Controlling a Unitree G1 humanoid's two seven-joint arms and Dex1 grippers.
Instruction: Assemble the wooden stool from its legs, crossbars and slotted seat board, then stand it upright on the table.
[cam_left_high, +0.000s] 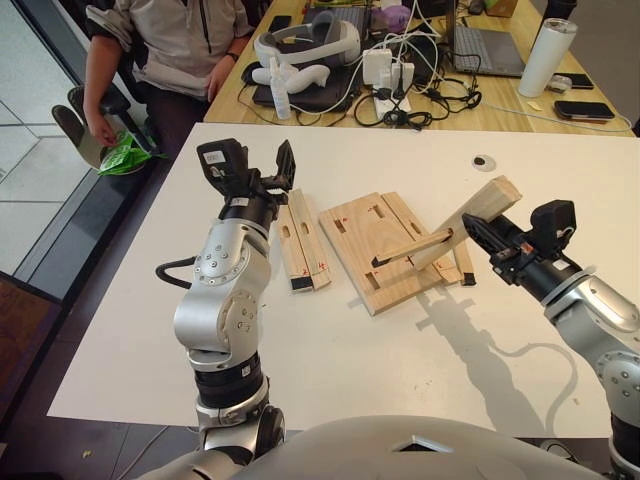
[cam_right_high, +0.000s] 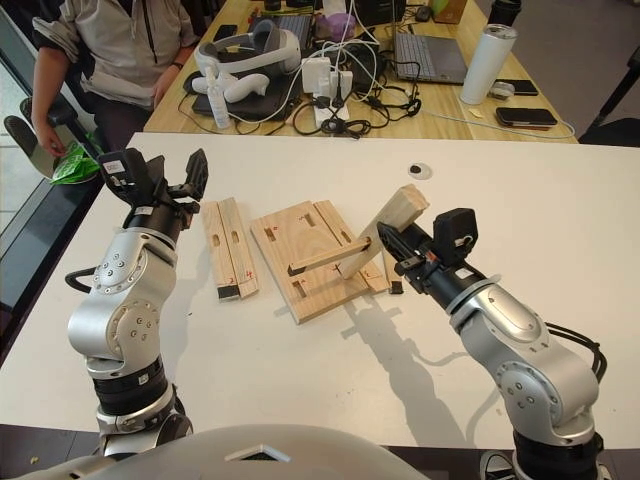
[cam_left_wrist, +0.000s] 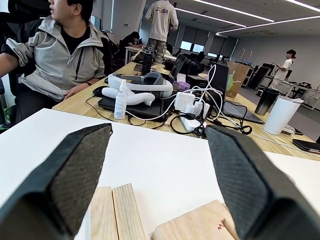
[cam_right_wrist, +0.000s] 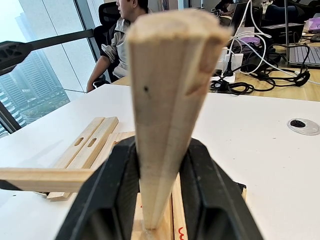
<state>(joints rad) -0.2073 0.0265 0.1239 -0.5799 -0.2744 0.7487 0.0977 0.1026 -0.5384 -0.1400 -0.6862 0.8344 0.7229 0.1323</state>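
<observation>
At centre right, my right claw (cam_left_high: 478, 232) clamps a tilted leg (cam_left_high: 487, 204) over the seat board (cam_left_high: 352, 243); my left claw (cam_left_wrist: 160, 131), upper left, gapes.

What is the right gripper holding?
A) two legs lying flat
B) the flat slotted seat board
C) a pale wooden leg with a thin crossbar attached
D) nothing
C: the right gripper is shut on the pale wooden leg, whose thin crossbar juts out over the flat slotted seat board.
</observation>
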